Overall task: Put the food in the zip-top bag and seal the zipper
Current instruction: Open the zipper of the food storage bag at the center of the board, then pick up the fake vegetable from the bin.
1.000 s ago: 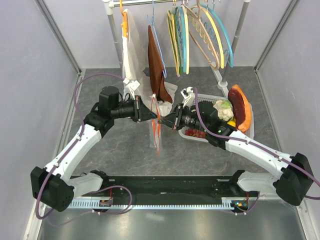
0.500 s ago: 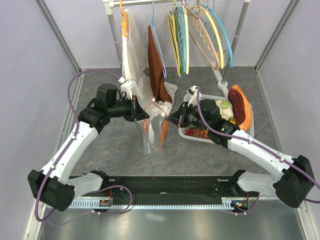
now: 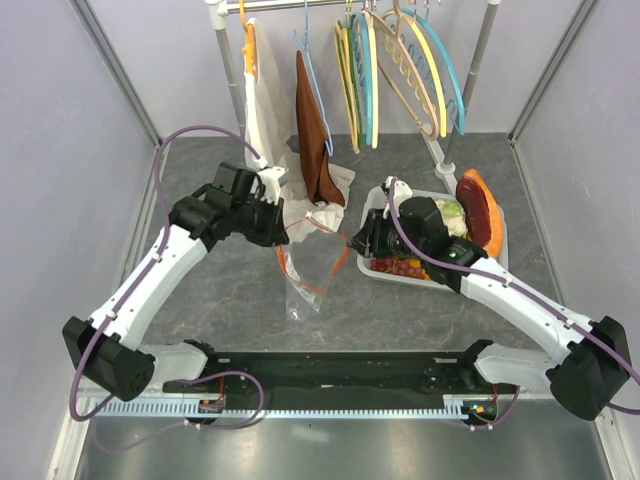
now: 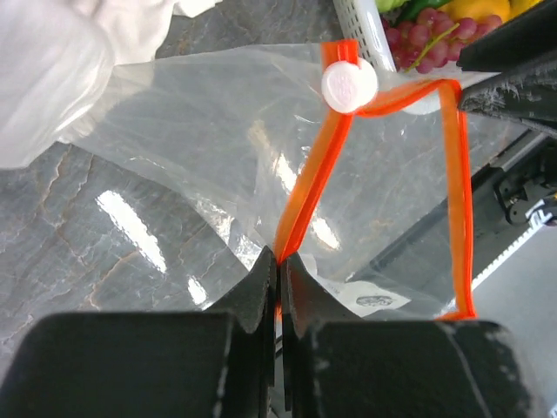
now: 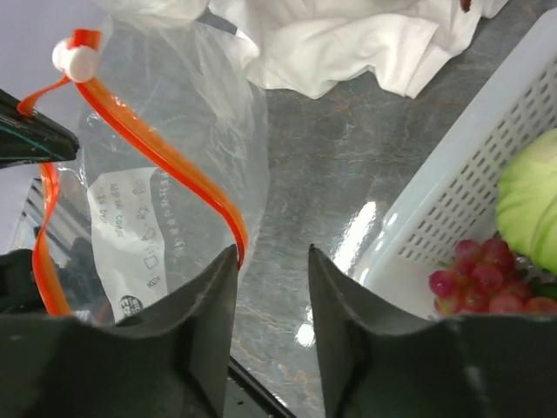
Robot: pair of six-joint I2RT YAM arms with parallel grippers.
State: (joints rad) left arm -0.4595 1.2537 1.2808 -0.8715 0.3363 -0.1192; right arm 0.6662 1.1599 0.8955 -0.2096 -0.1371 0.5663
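Observation:
The clear zip-top bag (image 3: 305,283) hangs from my left gripper (image 3: 281,238), whose jaws are shut on the orange-red zipper (image 4: 306,192) partway along one side of the mouth. The zipper's white slider (image 4: 349,85) sits at the far end, and the mouth gapes in a loop. My right gripper (image 5: 271,254) stands open, its left fingertip just touching the zipper (image 5: 178,170) with nothing pinched. The food lies in the white basket (image 3: 437,280): purple grapes (image 5: 474,279), a green leafy piece (image 5: 533,209), and orange and dark red pieces (image 3: 481,213).
A rack at the back carries a white garment (image 3: 262,110), a brown cloth (image 3: 313,120) and several coloured hangers (image 3: 405,65). White cloth (image 5: 348,39) lies on the grey table behind the bag. Grey walls close both sides.
My right gripper has opened and let go of the zipper. The left arm has drawn its side of the bag left and down, and the mouth has spread wider.

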